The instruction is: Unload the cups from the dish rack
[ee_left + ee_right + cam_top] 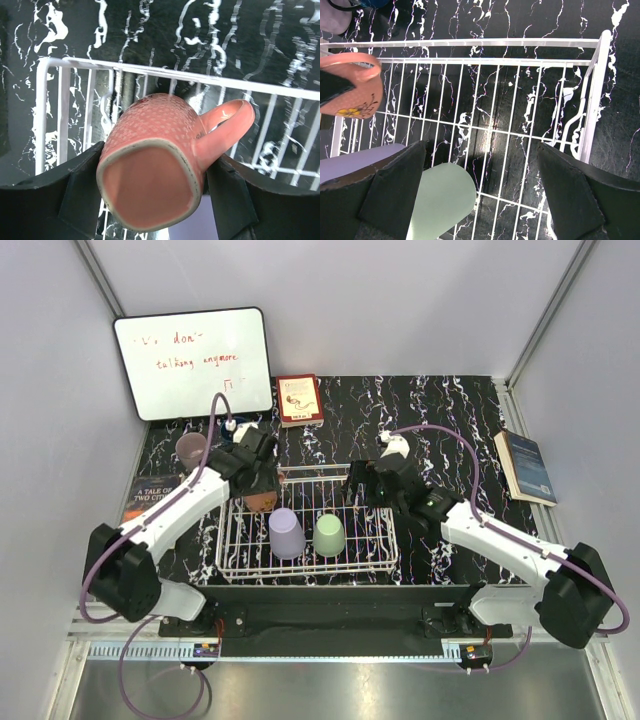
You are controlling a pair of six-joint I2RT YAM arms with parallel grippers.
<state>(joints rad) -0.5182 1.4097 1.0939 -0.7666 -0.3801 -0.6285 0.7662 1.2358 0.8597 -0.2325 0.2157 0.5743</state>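
Top external, cups: two upturned in the dish rack — lavender cup, light green cup; one mauve cup outside, beyond its back-left corner.
Left gripper: mine, clamped on one pink mug at the rack's back-left corner.
Right gripper: my fingers apart, over the rack's right half.
Surroundings: black veined table, pale walls — one whiteboard, three books.

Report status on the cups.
Left jaws gripping terracotta cup at dish rack corner. Right jaws open, empty. Lavender cup, green cup in rack. Nothing blocking.
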